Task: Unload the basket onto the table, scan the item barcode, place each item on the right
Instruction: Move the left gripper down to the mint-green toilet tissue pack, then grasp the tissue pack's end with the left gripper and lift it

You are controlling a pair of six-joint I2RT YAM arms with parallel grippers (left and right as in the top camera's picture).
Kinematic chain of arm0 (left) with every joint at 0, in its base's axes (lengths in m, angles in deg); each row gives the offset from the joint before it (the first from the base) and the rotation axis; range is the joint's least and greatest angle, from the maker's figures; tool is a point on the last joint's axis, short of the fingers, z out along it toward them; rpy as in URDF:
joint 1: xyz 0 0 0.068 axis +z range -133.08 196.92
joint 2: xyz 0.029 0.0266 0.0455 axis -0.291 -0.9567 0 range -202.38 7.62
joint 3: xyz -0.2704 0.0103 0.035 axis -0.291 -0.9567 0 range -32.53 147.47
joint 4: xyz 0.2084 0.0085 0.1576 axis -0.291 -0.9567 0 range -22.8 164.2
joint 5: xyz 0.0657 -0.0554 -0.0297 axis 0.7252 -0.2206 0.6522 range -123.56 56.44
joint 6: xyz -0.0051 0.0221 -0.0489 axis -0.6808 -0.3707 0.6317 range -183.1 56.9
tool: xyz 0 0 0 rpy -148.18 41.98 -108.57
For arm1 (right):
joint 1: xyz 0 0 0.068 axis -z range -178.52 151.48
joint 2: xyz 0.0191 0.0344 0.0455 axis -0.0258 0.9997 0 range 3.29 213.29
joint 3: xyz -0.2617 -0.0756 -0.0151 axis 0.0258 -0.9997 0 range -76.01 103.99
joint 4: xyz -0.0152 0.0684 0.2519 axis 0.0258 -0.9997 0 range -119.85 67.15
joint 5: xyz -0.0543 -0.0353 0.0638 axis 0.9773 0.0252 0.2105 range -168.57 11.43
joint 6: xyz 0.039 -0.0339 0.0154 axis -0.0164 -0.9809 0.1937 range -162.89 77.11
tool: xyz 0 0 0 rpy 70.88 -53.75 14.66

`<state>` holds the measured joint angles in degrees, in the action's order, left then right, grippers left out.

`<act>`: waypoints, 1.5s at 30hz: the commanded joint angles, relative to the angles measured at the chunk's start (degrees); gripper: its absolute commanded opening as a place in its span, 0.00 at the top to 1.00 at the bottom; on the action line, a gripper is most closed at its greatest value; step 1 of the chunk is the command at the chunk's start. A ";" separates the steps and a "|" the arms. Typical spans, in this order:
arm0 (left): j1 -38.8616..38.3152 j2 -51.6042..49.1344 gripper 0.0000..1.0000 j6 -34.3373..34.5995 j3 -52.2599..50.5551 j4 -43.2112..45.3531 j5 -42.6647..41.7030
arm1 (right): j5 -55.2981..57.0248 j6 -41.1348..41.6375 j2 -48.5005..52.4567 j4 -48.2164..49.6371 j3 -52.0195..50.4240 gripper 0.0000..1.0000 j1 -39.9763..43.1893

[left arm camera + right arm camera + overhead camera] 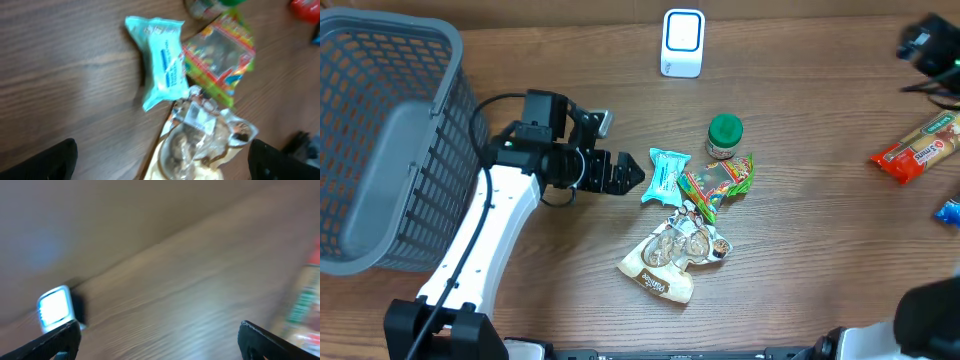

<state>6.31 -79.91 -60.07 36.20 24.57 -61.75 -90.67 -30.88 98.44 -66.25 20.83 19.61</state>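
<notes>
A brown wood-grain bench (820,250) carries everything, with a grey mesh basket (380,120) behind the left tool (632,172). That tool's fingers stand wide apart and hold nothing. Just ahead of its tips lies a teal packet (666,175), flat on the bench. Beyond the packet are a bright candy packet (718,182) and a green-lidded jar (725,135). A clear cookie bag (675,255) lies ahead and to one side. The white scanner (682,43) stands upright, well apart from this tool. The right tool (165,342) is also spread open and empty. In its blurred wrist view the scanner sits near one finger, and a red and yellow packet lies past the other.
</notes>
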 commanded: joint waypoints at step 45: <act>-20.87 -20.96 0.06 2.45 1.31 22.97 25.55 | -1.07 0.17 -3.54 -6.29 0.42 0.00 -17.81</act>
<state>-14.50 -99.91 -59.24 36.23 47.26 -38.47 -91.68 -30.91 96.32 -72.76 20.87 2.14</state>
